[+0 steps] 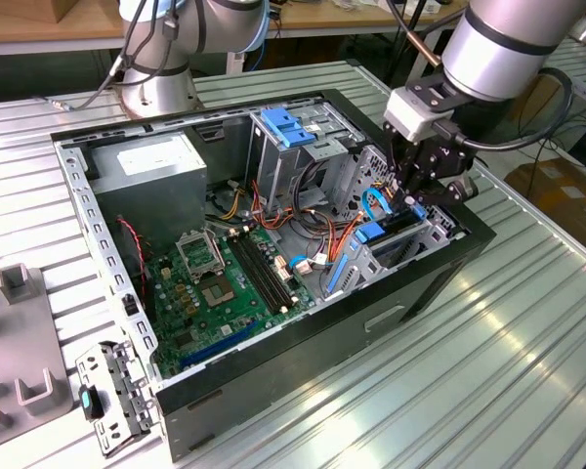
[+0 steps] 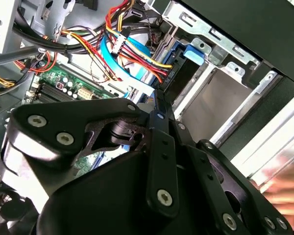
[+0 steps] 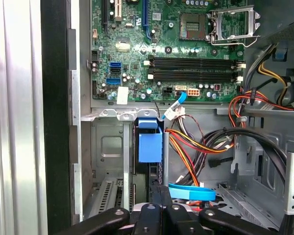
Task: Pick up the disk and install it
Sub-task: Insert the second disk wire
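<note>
Table (image 1: pixel 527 332) of ribbed metal in the foreground. A loose metal bracket (image 1: pixel 117 396) lies on it at the near left, just beside the case's corner.

Open computer case (image 1: pixel 303 342) lies on its side across the table. Green motherboard (image 1: pixel 220 288) is on its floor toward the near left, with bundles of red, orange and yellow cables (image 1: pixel 298 225) trailing over the middle.

Drive cage (image 1: pixel 396 244) sits at the near right of the case. The disk (image 1: pixel 371 233) stands on edge inside this cage, its blue carrier bracket facing the case interior. In the first wrist view the disk (image 3: pixel 150 142) shows as a blue block slotted into the cage; in the second wrist view its blue tab (image 2: pixel 193 53) pokes from the cage mouth.

Gripper (image 1: pixel 410 200) hangs directly above the cage, tips down just beside the disk's upper edge. In both wrist views the gripper (image 3: pixel 159 188) (image 2: pixel 157 95) has its fingers pressed together with nothing seen between them. The disk lies just past the tips; whether they touch it cannot be told.

Farther back on the left is the grey power supply (image 1: pixel 156 171). In the far middle stands a second metal cage topped by a blue latch (image 1: pixel 288 125). Beyond the case, at far left, is the arm's base (image 1: pixel 156 93).
</note>
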Tool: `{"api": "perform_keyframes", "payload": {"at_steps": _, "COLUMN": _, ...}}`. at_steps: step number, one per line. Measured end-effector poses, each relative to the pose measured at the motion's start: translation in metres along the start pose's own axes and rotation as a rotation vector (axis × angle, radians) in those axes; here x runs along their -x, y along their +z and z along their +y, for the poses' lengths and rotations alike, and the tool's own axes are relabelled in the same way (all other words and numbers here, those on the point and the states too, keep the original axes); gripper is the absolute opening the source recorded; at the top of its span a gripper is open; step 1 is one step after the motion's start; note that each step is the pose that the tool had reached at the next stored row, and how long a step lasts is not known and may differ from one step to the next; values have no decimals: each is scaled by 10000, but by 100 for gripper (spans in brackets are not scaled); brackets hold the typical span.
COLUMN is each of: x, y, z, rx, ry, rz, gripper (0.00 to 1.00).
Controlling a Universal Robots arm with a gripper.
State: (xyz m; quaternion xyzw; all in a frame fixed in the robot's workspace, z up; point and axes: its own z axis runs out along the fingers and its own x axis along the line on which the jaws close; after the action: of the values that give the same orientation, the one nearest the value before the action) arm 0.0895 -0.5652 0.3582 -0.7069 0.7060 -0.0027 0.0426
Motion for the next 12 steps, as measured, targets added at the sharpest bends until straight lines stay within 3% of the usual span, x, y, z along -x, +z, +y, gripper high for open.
{"api": "perform_keyframes", "payload": {"at_steps": 12, "x": 1, "y": -19, "z": -1, "rx": 0, "ry": 0, "rz": 1, "gripper": 11}}
